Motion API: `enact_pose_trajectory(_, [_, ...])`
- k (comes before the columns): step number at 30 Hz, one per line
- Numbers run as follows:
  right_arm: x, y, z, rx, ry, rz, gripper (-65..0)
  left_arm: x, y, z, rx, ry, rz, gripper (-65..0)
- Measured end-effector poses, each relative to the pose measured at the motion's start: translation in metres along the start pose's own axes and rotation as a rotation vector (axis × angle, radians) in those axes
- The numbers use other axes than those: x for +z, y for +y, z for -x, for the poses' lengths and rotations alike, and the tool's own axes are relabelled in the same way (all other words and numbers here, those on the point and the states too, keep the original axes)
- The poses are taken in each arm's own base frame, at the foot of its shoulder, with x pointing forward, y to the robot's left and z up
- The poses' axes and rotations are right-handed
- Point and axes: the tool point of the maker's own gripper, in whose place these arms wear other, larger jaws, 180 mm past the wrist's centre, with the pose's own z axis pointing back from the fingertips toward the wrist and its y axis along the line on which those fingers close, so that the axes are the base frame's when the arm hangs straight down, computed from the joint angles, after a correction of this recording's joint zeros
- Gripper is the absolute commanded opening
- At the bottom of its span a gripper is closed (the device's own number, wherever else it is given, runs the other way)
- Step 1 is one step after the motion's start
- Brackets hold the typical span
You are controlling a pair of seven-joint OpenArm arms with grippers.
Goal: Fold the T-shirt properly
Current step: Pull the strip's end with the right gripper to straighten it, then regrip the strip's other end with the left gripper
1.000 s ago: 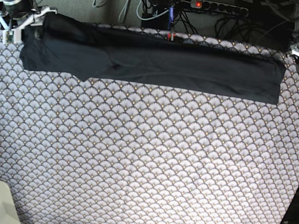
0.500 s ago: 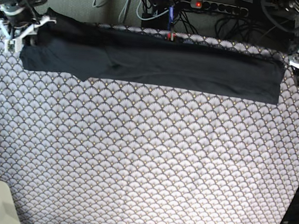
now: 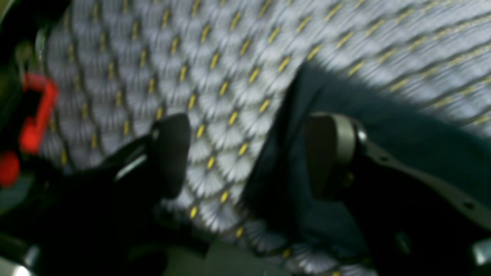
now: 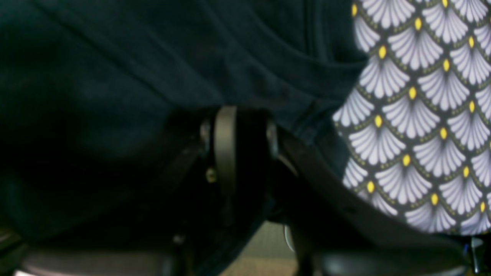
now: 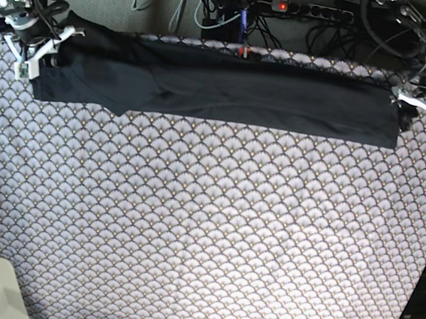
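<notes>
While your right hand (image 4: 245,153) is pinched together on the T-shirt (image 5: 219,92) at nine o'clock, settle your left hand (image 3: 245,153), spread apart, over the three o'clock hem.

Only the T-shirt (image 5: 219,92) lies along the table's (image 5: 206,234) far edge; everything toward the near edge is open, cables (image 5: 235,11) crowd behind.
</notes>
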Motion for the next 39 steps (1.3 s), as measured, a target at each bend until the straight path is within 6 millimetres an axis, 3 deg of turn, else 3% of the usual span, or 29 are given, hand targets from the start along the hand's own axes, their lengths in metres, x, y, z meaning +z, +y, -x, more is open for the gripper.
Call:
enact_pose_trajectory(5, [-0.001,0.001,0.000,0.002,0.001,-0.003,-56.2,0.004,-0.001,0.005,0.027,0.010,0.016,-19.0])
enact_pose_trajectory(12, [-0.002,0.004,-0.001,0.008,0.002,-0.011,-56.2,-0.012,-0.007,0.022,0.084,0.082,0.045,-19.0])
enact_pose_trajectory(20, [-0.003,0.006,-0.002,0.013,-0.001,-0.016,-56.2,-0.023,-0.036,0.020,0.060,0.088,0.125,-19.2])
enact_pose_trajectory(31, [-0.003,0.006,-0.002,0.013,-0.002,-0.016,-56.2,-0.030,-0.035,0.048,0.115,0.153,0.133,-19.2])
enact_pose_trajectory(39, [-0.003,0.006,-0.002,0.013,-0.003,-0.016,-56.2,-0.035,-0.033,0.050,0.142,0.139,0.145,-19.3])
